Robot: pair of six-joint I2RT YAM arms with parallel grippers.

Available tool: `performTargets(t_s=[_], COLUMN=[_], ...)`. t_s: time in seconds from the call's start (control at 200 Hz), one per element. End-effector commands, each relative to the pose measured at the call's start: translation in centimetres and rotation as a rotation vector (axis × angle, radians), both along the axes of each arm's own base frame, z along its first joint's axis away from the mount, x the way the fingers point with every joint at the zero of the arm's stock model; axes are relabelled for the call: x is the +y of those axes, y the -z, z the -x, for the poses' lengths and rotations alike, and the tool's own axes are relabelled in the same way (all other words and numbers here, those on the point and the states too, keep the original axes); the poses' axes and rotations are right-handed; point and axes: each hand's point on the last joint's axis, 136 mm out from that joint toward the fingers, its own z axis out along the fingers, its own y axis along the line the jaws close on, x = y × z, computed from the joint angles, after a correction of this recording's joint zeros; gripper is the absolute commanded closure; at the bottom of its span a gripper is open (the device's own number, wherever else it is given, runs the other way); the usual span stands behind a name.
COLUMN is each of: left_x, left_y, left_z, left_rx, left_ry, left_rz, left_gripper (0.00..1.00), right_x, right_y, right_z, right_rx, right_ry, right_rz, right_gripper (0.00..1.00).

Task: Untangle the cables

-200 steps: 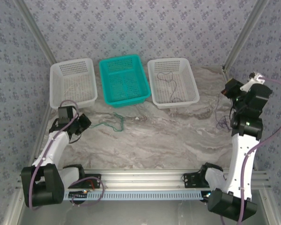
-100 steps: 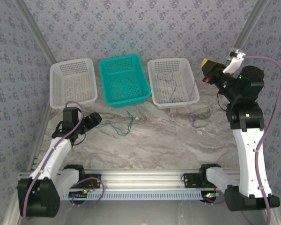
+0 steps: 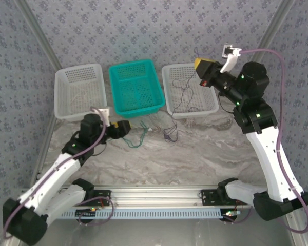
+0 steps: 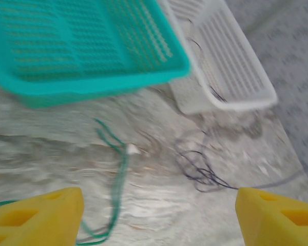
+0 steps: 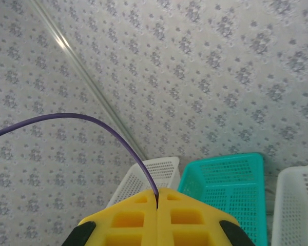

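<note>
Right wrist: your right gripper (image 5: 157, 197) is pinched closed on dark cable (image 5: 82, 115). Lift slowly over white basket (image 3: 195, 113). Left gripper (image 4: 159, 205), spread wide, should go to dark cable's tangle.

Floral grey walls (image 3: 143, 31) enclose a marbled tabletop (image 3: 195, 154).

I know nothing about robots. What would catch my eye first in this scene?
Probably the bright teal basket, set between the left white basket and the right white basket at the far side of the marble table. Next, the right arm's yellow fingers, held high and shut on a thin dark purple cable that arcs away from them. Low over the table, the left arm's yellow fingers stand wide apart near a green cable.
</note>
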Motion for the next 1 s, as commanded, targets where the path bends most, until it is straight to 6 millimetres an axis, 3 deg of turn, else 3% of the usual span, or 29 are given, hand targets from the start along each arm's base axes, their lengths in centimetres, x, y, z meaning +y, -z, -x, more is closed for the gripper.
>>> performTargets(t_s=[0.0,0.06,0.13,0.395,0.61,0.994], left_x=[-5.3,-7.4,-8.3,-12.7,-17.4,-20.5], left_y=[0.2,1.1,2.4,5.7,8.4,14.3], left_z=[0.1,0.0,-1.0,-3.1,-3.7,-4.7], left_rx=[-0.045,-0.033,0.019,0.218,0.293,0.494], left_ry=[0.172,0.224,0.211,0.244,0.337,0.343], left_rz=[0.016,0.008,0.002,0.004,0.022,0.037], left_gripper=[0.23,0.23,0.21,0.18,0.18,0.30], right_x=[1.5,2.8,4.1,5.7,5.2,4.3], right_y=[-3.0,-3.1,-2.7,1.4,3.0,3.8], right_z=[1.1,1.6,2.7,4.1,3.9,3.7], right_rx=[-0.103,-0.126,-0.159,-0.076,-0.044,-0.034], right_ry=[-0.079,-0.148,-0.244,-0.370,-0.326,-0.271], right_rz=[-0.011,0.019,0.093,0.159,0.166,0.191], right_gripper=[1.00,1.00,1.00,1.00,1.00,1.00])
